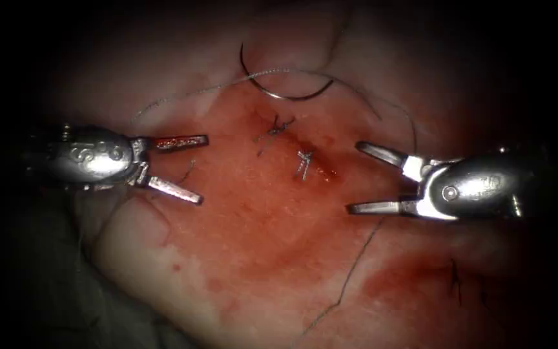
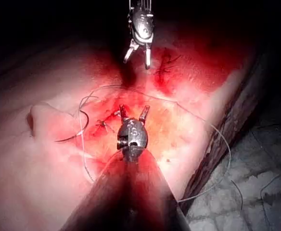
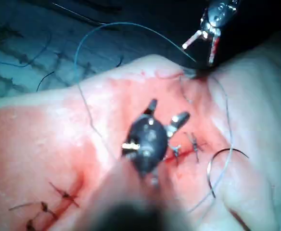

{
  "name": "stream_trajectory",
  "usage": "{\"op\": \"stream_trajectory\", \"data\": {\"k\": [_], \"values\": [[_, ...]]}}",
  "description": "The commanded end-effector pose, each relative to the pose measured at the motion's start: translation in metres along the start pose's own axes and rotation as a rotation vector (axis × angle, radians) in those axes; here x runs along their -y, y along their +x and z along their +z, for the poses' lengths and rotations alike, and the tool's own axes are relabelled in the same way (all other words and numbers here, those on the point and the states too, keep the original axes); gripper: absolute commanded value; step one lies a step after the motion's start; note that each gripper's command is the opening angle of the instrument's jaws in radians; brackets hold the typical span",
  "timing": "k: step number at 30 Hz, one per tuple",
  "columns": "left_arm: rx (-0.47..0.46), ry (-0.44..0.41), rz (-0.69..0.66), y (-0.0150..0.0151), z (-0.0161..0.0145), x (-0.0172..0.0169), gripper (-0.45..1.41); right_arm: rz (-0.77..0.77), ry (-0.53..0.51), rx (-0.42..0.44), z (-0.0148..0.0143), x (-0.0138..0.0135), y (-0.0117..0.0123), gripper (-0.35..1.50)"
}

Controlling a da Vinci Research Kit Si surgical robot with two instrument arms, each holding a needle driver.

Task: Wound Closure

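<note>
I have both tools spread and holding nothing. My left tool sits to the left of the cut, its jaws parted in a wide V above the tissue, one of them smeared with red fluid; from the left wrist camera I see the same tool gaping over the wound. My right tool sits to the right of the cut, its jaws also released and wide apart, nothing between them; its own camera shows it spread just beside the stitches. The needle lies loose on the tissue at the far side of the cut, well apart from both tools, resting on the surface with its curve bowing toward me; I cannot tell whether its tip catches the tissue at all. The thread runs from the needle's area in a long arc out to the left and another arc round to the right, passing behind the right tool and trailing down toward the near edge of the tissue. Two knotted stitches with short cut ends sit along the cut between the tools. Off to the near right I see more dark stitches in a patch of the red fluid. In the left wrist view the thread loops off the tissue edge over the table.
</note>
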Motion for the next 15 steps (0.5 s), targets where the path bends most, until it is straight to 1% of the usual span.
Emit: {"op": "stream_trajectory", "data": {"k": [1,3,15], "values": [[0.000,-0.002,-0.001,-0.0006,0.0007,-0.0003,0.56,0.001,0.000,0.001,0.0005,0.0004,-0.0003,1.16],[0.000,-0.002,0.000,-0.0007,0.0007,-0.0003,0.56,0.000,-0.002,0.003,0.0005,0.0004,-0.0003,1.20],[0.001,0.000,0.000,-0.0007,0.0008,-0.0005,0.56,-0.001,-0.004,0.000,0.0008,0.0009,0.0000,1.21]]}}
